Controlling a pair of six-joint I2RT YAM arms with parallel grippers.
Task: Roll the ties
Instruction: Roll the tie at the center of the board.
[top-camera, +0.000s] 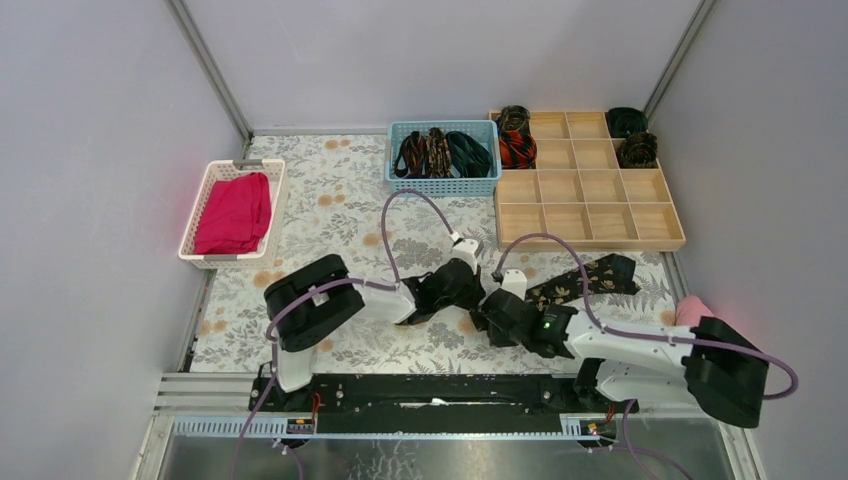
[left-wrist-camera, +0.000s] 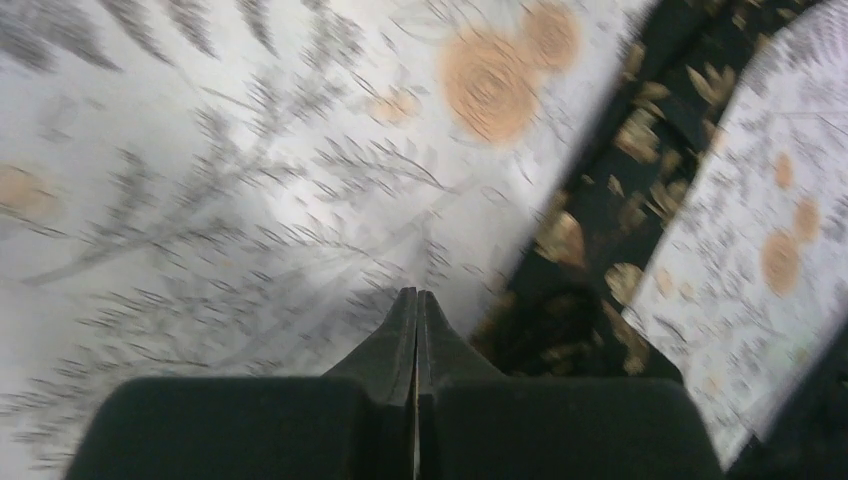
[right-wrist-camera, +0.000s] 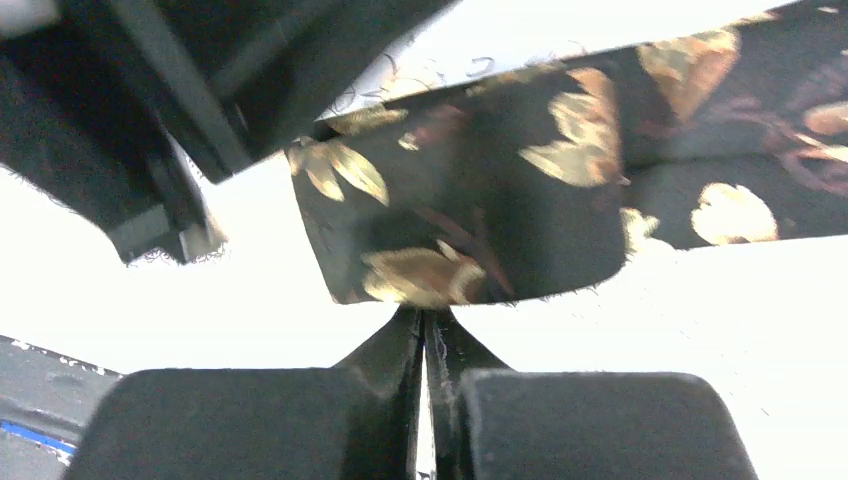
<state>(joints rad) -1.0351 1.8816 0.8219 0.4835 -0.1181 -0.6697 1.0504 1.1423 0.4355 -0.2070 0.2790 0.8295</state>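
A black tie with gold-brown flecks (top-camera: 590, 278) lies flat on the flowered table, running from the right toward the middle. Its folded end (right-wrist-camera: 470, 215) sits right at the tips of my right gripper (right-wrist-camera: 423, 314), which is shut on the fold's lower edge. My left gripper (left-wrist-camera: 416, 296) is shut with nothing in it, just above the cloth, and the same tie (left-wrist-camera: 600, 230) passes to its right. In the top view the two grippers (top-camera: 452, 292) (top-camera: 484, 314) meet at the table's middle. More ties (top-camera: 443, 152) lie in a blue basket, and coiled ties (top-camera: 517, 150) (top-camera: 637, 150) sit in the wooden tray.
The wooden compartment tray (top-camera: 585, 205) stands at the back right, the blue basket (top-camera: 443, 186) next to it. A white basket (top-camera: 200, 205) with magenta cloth (top-camera: 235, 212) is at the left. A pink towel (top-camera: 692, 308) shows by the right arm.
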